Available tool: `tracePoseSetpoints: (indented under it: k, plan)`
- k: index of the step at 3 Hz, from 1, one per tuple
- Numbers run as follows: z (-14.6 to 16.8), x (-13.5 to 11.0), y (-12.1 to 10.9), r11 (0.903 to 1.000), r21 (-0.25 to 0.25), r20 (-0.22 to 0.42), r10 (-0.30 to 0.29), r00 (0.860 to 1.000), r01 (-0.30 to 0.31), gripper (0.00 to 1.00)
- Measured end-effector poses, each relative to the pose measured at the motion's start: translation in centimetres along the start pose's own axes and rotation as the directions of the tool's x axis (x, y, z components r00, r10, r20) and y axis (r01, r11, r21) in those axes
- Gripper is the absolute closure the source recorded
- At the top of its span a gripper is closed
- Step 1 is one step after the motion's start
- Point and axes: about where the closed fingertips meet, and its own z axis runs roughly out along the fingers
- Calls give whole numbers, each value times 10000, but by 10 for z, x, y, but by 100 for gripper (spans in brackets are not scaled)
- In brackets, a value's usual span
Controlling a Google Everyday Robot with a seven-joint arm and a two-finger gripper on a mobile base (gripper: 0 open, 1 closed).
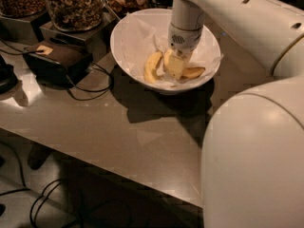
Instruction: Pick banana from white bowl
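Fingers of the gripper (175, 65) are down at the banana (194, 72) inside the white bowl (128, 37); open or closed, I cannot tell; best to grip firmly, then lift straight up.

Hand (176, 64) in white bowl (127, 41) hides banana's (194, 72) middle.

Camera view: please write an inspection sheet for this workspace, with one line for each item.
Surface: brown-grey tabletop, shadowed beside the bowl.
Job's things: banana lies in the paper-lined white bowl, near a second banana.
Clutter: glass jars of nuts; black box with a tag.
Gripper: gripper is inside the bowl, at the bananas.
Cables: black cable loops on the table; floor cables below.
Surroundings: robot's white body fills the right foreground.
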Motion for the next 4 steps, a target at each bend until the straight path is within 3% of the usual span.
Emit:
tracePoseSetpoints:
  k: [2,4]
  plan:
    - [-34,7,10,9980,343,830,-556,9950,529,100]
    - [-63,15,27,9873,716,636,-1462,9872,1416,100]
